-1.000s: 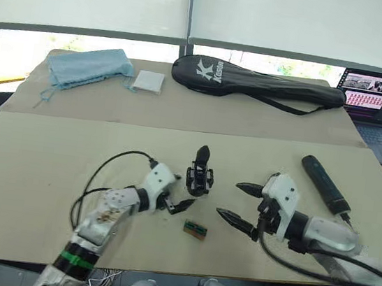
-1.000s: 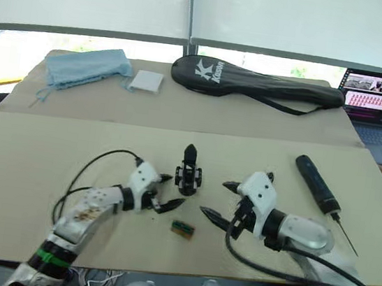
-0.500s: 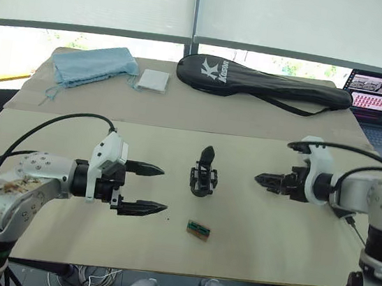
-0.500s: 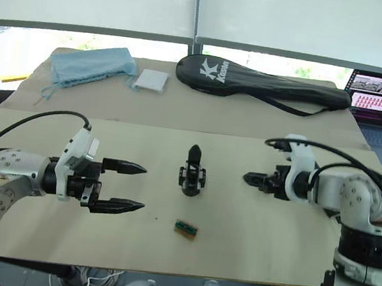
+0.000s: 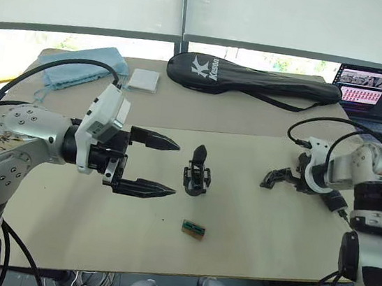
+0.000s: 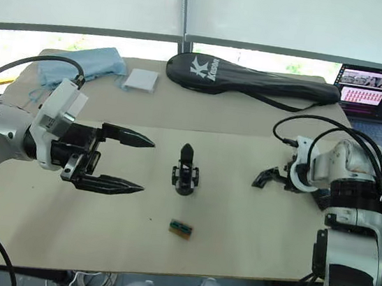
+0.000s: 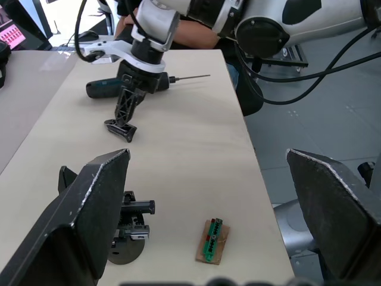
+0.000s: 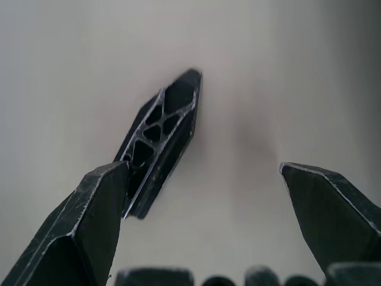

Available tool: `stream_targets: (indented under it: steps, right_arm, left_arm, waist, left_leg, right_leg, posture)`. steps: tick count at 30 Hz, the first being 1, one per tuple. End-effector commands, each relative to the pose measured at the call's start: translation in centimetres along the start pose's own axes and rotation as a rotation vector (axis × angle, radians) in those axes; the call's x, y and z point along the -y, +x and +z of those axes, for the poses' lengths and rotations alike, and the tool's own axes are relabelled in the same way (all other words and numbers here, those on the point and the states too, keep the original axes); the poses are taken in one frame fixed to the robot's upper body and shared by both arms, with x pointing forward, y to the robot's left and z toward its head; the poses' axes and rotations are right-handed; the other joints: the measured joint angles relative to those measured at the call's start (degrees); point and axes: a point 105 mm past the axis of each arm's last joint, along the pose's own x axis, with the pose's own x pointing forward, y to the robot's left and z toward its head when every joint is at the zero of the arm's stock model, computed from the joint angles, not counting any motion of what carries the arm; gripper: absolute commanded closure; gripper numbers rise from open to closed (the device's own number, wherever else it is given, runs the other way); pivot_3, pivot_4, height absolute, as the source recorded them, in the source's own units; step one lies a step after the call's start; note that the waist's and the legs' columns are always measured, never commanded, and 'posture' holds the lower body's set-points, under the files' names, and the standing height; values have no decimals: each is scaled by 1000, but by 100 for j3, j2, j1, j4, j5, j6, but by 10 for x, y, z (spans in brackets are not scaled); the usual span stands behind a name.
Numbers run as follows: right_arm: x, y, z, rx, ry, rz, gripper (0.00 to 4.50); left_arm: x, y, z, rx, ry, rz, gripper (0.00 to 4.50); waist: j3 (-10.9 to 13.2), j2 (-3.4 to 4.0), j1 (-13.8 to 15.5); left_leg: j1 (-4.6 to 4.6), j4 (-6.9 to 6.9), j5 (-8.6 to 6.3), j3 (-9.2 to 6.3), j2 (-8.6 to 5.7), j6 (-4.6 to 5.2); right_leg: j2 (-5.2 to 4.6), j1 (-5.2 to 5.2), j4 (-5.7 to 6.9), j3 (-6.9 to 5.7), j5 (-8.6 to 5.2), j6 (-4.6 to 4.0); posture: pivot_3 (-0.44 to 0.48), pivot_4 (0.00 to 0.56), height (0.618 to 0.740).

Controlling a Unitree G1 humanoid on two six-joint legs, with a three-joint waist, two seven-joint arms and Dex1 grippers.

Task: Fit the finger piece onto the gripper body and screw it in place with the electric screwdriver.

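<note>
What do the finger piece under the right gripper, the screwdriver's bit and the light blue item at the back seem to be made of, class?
Finger piece: probably moulded black plastic, matte, with an open lattice of ribs. Electric screwdriver bit: likely metal, a thin straight grey rod; its barrel looks like dark plastic or rubber. Light blue item: seemingly soft cloth, folded and creased.

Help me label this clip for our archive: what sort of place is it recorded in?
Probably an office or lab workspace by a window, not a factory line. A long table under pulled-down blinds carries an open laptop, a black racket bag and a small gripper body.
</note>
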Motion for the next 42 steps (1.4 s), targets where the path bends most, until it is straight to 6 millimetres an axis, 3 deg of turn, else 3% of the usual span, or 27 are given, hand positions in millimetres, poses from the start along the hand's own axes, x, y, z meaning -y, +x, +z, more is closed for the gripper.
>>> stream_targets:
  steps: [1, 6, 13, 16, 23, 26, 33, 36, 42]
  right_arm:
    - [-10, -3, 9, 16, -19, 39, 0]
    - [-20, -2, 8, -2, -44, 78, 0]
    - [-14, -6, 10, -2, -53, 59, 0]
    - [-7, -3, 4, -22, -33, 39, 0]
    - [-21, -1, -9, -85, -27, 93, 0]
    - [-21, 1, -12, -87, -29, 93, 823]
    - [-16, 6, -11, -58, -105, 88, 3294]
    - [-16, -1, -8, -22, -231, 130, 3412]
    - [-40, -42, 11, 241, -823, 300, 3412]
  left_arm:
    - [2, 2, 2, -12, 61, 2, 69]
    - [-3, 2, -2, -16, 75, 28, 69]
    - [-5, 0, -5, -21, 90, 46, 69]
    - [-8, 1, -5, -24, 97, 50, 69]
    - [-8, 2, -8, -35, 106, 43, 69]
    - [-7, 2, -8, -35, 107, 39, 0]
    - [-8, 2, -5, -23, 106, 32, 0]
    - [-10, 2, -7, -27, 83, 42, 0]
    - [-33, 2, -13, 54, -85, 223, 0]
  waist:
    - [0, 0, 8]
    - [2, 2, 29]
    - [2, 4, 26]
    - [3, 4, 29]
    - [3, 4, 27]
    - [3, 4, 27]
    - [3, 4, 11]
    - [3, 5, 15]
    - [24, 38, 58]
  left_leg:
    - [0, 0, 0, -2, 2, 0]
    - [-2, 1, 0, -3, -1, 0]
    - [-1, 0, 0, -3, 0, 0]
    - [-1, 0, 0, -3, -1, 0]
    - [-1, 0, 0, -4, 1, 0]
    - [-2, 0, 0, -4, 0, 0]
    - [0, 0, 0, -4, 1, 0]
    - [0, 0, 0, -4, 1, 0]
    - [-6, 7, -2, -4, -9, 4]
  right_leg:
    - [1, 0, 1, 0, 0, 0]
    - [-1, 0, 0, 0, 0, 0]
    - [1, -2, 1, -1, 0, 0]
    - [0, -2, 0, -2, 0, 0]
    - [0, -2, 1, 0, 0, 0]
    - [0, -2, 1, 0, 0, 0]
    - [2, -1, 2, -3, 0, 0]
    - [2, -1, 1, -4, 0, 0]
    - [7, -2, -1, -21, 0, 5]
  posture:
    - [0, 150, 736]
    - [0, 150, 736]
    - [0, 150, 736]
    - [0, 150, 736]
    - [0, 150, 736]
    - [0, 150, 736]
    - [0, 150, 736]
    - [0, 150, 736]
    - [0, 150, 736]
